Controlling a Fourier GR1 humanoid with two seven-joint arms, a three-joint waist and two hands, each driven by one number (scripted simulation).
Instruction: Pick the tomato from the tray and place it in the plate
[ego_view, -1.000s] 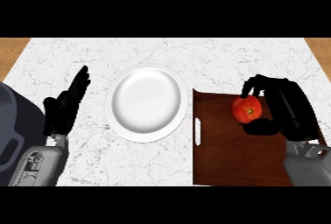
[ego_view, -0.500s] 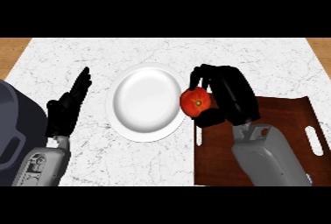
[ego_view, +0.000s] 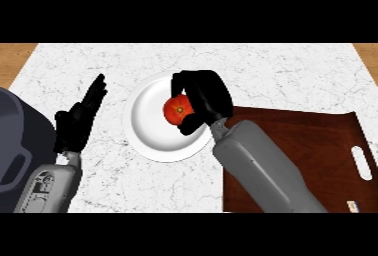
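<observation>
One tomato (ego_view: 177, 110), round and red with no long axis to speak of, shows a small dark stem spot facing up toward the viewer. It sits a little left of the frame's centre, over the right half of the single white plate (ego_view: 151, 130), and whether it touches the plate's surface or is held just above it cannot be told. The right hand (ego_view: 203, 97) is clenched round the tomato, black fingers arching over its top and right side and the thumb coming in below it, so that only the tomato's left face shows. The grey right forearm (ego_view: 258, 170) runs from the hand down to the lower right of the frame, crossing the plate's right rim and lying over the left part of the one dark brown tray (ego_view: 310, 145). The tray lies at the right of the frame, just beside the plate, with a pale slot handle near its right edge. The left hand (ego_view: 81, 117) rests at the left of the frame, released, fingers straight and pointing up, apart from the plate. Everything stands on a white marbled table (ego_view: 280, 75), with a strip of wood showing at the upper corners.
</observation>
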